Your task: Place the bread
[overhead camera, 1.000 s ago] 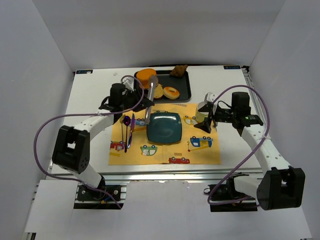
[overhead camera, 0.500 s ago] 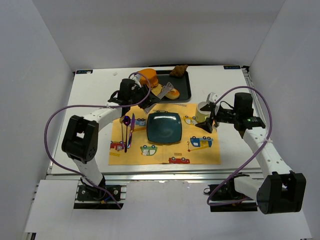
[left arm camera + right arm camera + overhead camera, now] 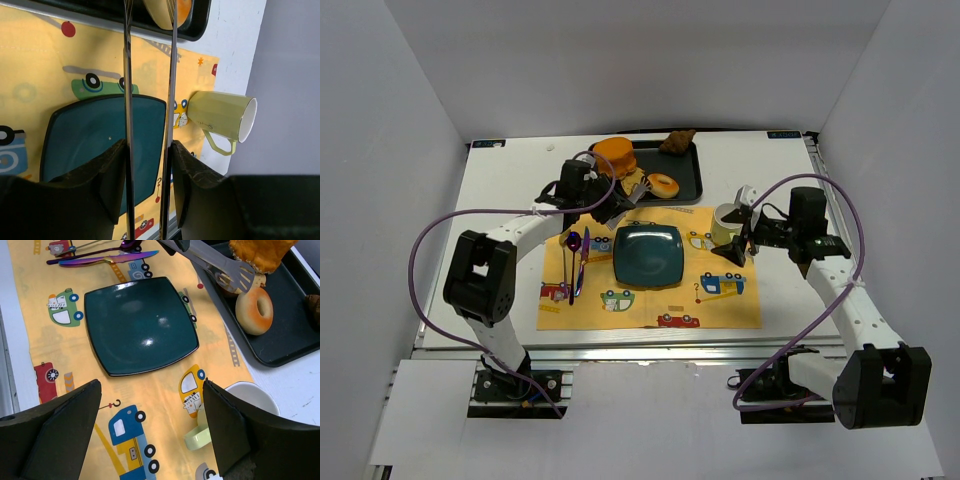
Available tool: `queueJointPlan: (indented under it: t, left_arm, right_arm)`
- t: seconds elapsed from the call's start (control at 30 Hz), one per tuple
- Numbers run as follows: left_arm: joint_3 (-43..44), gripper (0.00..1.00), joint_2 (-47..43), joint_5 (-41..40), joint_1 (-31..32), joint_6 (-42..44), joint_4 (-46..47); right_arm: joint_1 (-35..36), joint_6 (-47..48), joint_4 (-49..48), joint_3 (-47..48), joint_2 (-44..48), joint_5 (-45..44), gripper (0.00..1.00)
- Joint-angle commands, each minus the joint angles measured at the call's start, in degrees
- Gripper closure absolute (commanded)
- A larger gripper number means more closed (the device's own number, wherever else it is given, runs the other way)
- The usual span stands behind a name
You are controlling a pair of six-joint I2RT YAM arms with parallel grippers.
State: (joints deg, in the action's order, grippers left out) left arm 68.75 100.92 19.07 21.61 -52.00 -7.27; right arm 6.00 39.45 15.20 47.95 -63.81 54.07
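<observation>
White walls close round a white worktop (image 3: 500,200) on which a yellow placemat (image 3: 720,310) printed with cartoon cars carries a dark teal square plate (image 3: 650,255), bare, with a pale green mug (image 3: 727,222) just off its right side. At the far edge sits a black tray (image 3: 688,172), and the bread (image 3: 663,184), a small golden ring with a pale rim, lies flat in it, beside a large orange loaf (image 3: 614,153). The left fingers (image 3: 107,175) are clamped on a pair of metal tongs (image 3: 220,262), the two arms running out between them towards the tray. The slotted tips sit just beside the bread on its loaf side, not around it, and whether they touch it I cannot tell. The right fingers (image 3: 55,425) stand wide apart with nothing between them, hanging over the placemat near the mug. The bread looks light and dry, with a crust that should hold its shape and a crumb that would give under a hard squeeze. Smooth metal on a rounded crust may slip, so the surest hold is probably across the ring's outer sides, or one blade through the hole and one outside, closed only until it is snug. The plate seems the likely place for it.
</observation>
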Motion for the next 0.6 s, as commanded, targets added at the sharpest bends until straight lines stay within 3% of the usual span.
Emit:
queueJointPlan:
  t: [0.0, 0.57]
  left_arm:
    - [1.1, 0.5, -1.7, 0.4, 0.3, -1.6, 1.1]
    - [3.6, 0.45, 3.8, 2.9, 0.4, -3.9, 4.3]
  right_arm:
    - [-0.3, -1.0, -1.9, -0.5, 1.1, 0.8, 0.14]
    - [-1.1, 0.1, -1.7, -1.6, 1.8, 0.6, 0.14]
